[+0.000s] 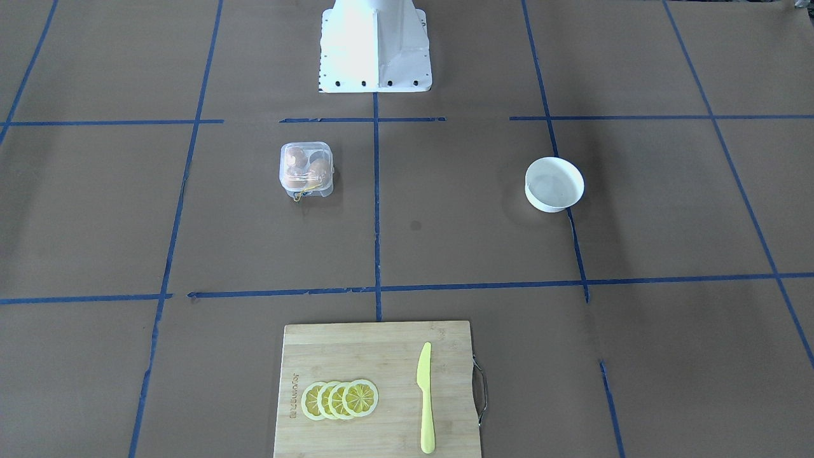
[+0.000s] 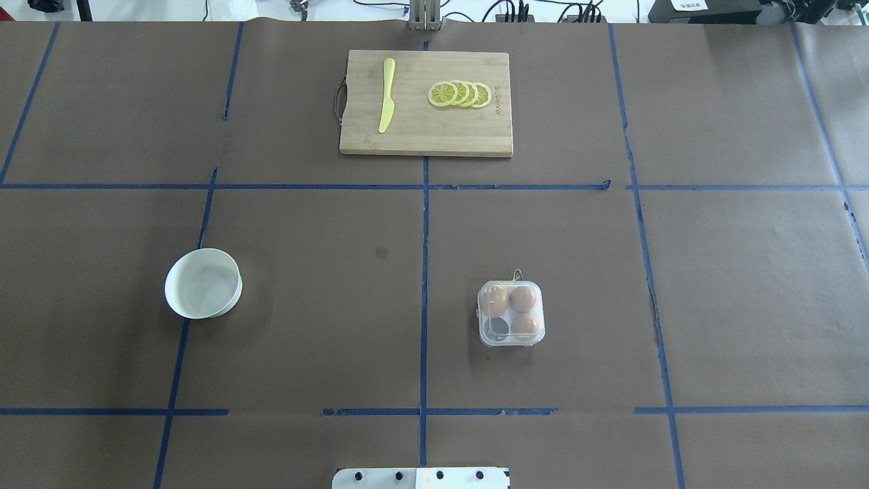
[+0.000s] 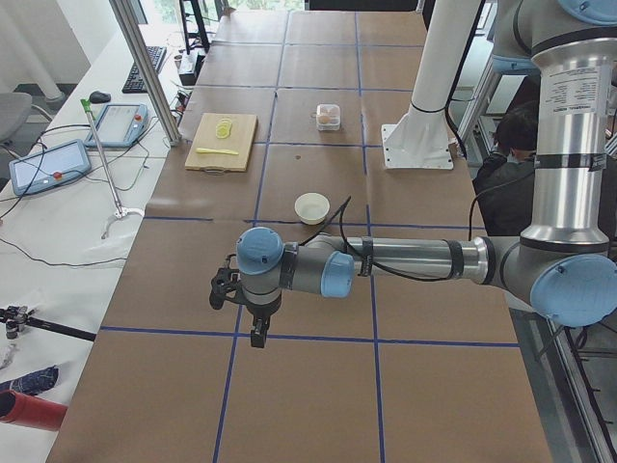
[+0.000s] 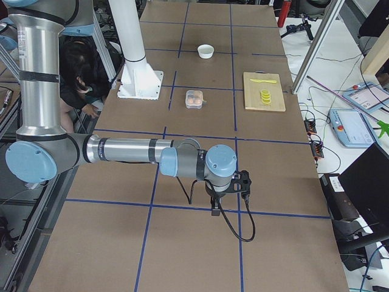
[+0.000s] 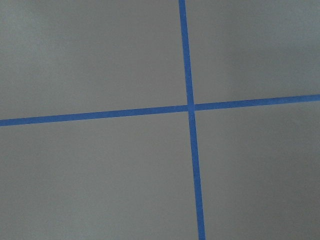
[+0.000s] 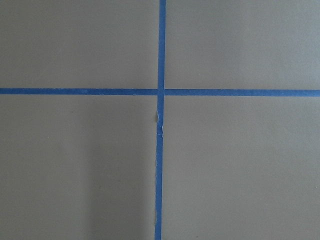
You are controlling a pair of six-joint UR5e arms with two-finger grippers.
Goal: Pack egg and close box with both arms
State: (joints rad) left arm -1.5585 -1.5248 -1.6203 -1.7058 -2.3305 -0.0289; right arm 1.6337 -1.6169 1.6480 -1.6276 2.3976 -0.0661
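Observation:
The clear box point(image 2: 510, 314) stands on the table right of centre, but left of centre in the front view point(image 1: 307, 168). Its lid looks folded down over the cups. Three orange-brown eggs lie in it, one of them at the far right point(image 2: 522, 298); the near left cup point(image 2: 501, 328) is empty. The left arm's gripper point(image 3: 256, 335) shows only in the exterior left view, far from the box, pointing down at the table; I cannot tell whether it is open. The right arm's gripper point(image 4: 214, 210) shows only in the exterior right view, likewise far from the box. Both wrist views show only brown paper and blue tape.
An empty white bowl point(image 2: 203, 282) stands left of centre. A wooden cutting board point(image 2: 426, 139) at the far edge carries a yellow knife point(image 2: 387, 95) and lemon slices point(image 2: 460, 94). The white base block point(image 1: 375, 51) is at the robot's side. A person point(image 4: 79, 73) sits behind it.

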